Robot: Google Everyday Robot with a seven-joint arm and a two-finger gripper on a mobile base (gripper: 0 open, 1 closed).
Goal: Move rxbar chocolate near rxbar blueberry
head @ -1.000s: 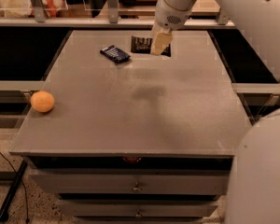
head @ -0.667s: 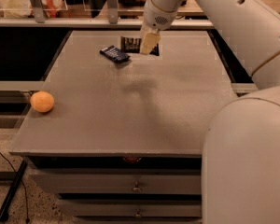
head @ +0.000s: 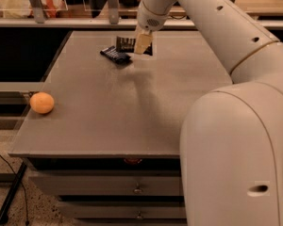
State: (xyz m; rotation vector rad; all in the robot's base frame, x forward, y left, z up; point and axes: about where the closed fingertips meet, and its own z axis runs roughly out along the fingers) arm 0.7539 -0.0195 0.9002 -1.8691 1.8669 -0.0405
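The rxbar blueberry (head: 115, 55), a small dark navy bar, lies flat at the far left-middle of the grey table (head: 132, 112). My gripper (head: 139, 44) hangs over the far part of the table, just right of it. It is shut on the rxbar chocolate (head: 126, 44), a dark bar with pale stripes that sticks out to the left of the beige finger (head: 143, 41). The chocolate bar's near end is close above and behind the blueberry bar. I cannot tell whether the two touch.
An orange (head: 42, 102) sits near the table's left edge. My white arm (head: 236, 126) fills the right side of the view. A railing with posts (head: 112, 4) runs behind the table. Drawers (head: 137, 188) are under the front edge.
My gripper has moved left along the far part of the table, carrying the rxbar chocolate closer to the rxbar blueberry. The blueberry bar and the orange have not moved.
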